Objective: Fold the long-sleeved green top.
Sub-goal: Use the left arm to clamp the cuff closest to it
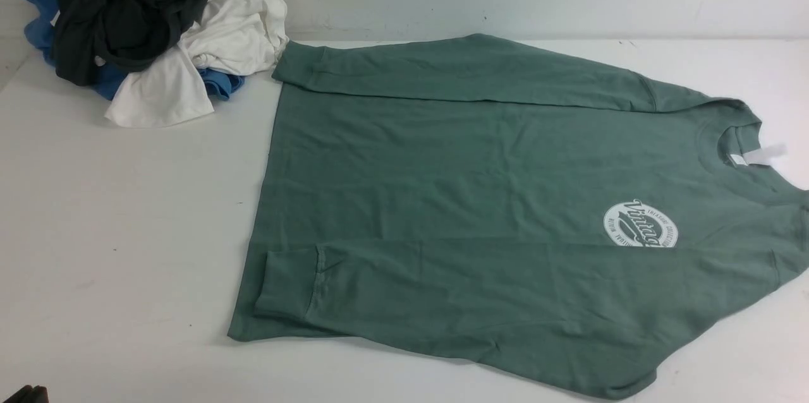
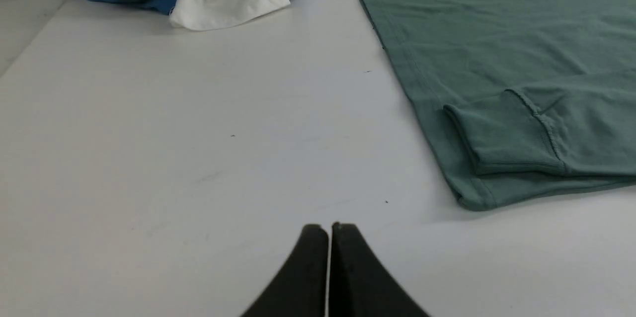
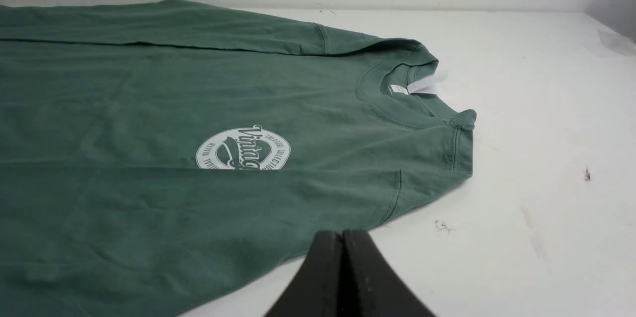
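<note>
While green top (image 1: 474, 201) lies flat — L hand (image 2: 329, 227), R hand (image 3: 343, 233) closed.

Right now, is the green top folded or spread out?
Mostly spread: the green top lies flat, body unfolded, only its near sleeve and far sleeve laid over it.

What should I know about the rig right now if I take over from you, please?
Left pincer: shut, empty, over bare table, apart from the top's hem corner.
Right pincer: shut, empty, at the top's near edge by the shoulder.
Green long-sleeved top: flat, logo up, neck to the robot's right, hem to its left.
Pile of other garments: far left corner.
Done: far sleeve and near sleeve folded in along the body.
Left: folding the body, probably hem toward neck.
</note>
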{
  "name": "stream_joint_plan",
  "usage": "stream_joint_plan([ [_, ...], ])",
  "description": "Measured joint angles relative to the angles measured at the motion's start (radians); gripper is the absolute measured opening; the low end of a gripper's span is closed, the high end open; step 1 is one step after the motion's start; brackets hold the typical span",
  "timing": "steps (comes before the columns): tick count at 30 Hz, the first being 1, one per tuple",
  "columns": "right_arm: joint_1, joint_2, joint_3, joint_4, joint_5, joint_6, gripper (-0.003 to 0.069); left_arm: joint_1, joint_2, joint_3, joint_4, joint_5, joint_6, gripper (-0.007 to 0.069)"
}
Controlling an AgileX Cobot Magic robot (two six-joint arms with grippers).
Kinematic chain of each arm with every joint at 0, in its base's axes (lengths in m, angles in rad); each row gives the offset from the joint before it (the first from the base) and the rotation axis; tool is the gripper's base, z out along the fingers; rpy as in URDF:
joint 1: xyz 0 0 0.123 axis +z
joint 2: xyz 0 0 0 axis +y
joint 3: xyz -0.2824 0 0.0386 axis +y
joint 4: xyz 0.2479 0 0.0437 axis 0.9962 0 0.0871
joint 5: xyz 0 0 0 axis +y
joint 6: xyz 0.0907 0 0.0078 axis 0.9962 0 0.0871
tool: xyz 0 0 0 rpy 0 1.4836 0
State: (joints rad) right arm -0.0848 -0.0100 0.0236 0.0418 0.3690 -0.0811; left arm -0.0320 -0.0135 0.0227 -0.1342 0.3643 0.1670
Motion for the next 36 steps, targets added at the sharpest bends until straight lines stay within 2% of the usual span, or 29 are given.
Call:
stream_joint_plan([
  [14,0.0,0.0,0.0,0.0,0.0,0.0,-0.0015,0.0,0.0,0.0,0.001,0.0,0.001,-0.0007],
  [18,0.0,0.0,0.0,-0.049,-0.003,-0.02,-0.0015,0.0,0.0,0.0,-0.001,-0.018,0.001,-0.0007],
  [21,0.0,0.0,0.003,-0.11,-0.037,-0.025,-0.0015,0.0,0.0,0.005,-0.003,-0.093,0.0,-0.0007],
  [23,0.0,0.0,0.004,-0.132,-0.127,-0.026,-0.0015,0.0,0.0,0.006,-0.006,-0.216,0.0,-0.0007],
  [27,0.0,0.0,0.004,-0.143,-0.314,-0.029,-0.0015,0.0,0.0,0.006,-0.006,-0.364,0.0,-0.0007],
  [28,0.0,0.0,0.004,-0.143,-0.443,-0.027,-0.0015,0.0,0.0,0.006,-0.007,-0.436,0.0,-0.0007],
  [29,0.0,0.0,0.004,-0.144,-0.457,-0.027,-0.0015,0.0,0.0,0.006,-0.007,-0.444,0.0,-0.0007],
  [31,0.0,0.0,0.004,-0.15,-0.654,-0.012,-0.0015,0.0,0.0,0.006,-0.008,-0.546,-0.004,-0.0007],
  [33,0.0,0.0,0.004,-0.153,-0.776,0.039,-0.0015,0.0,0.0,0.006,-0.01,-0.611,-0.023,-0.0007],
  [36,0.0,0.0,0.004,-0.152,-0.968,0.181,-0.0015,0.0,0.0,0.006,-0.011,-0.726,-0.086,-0.0007],
])
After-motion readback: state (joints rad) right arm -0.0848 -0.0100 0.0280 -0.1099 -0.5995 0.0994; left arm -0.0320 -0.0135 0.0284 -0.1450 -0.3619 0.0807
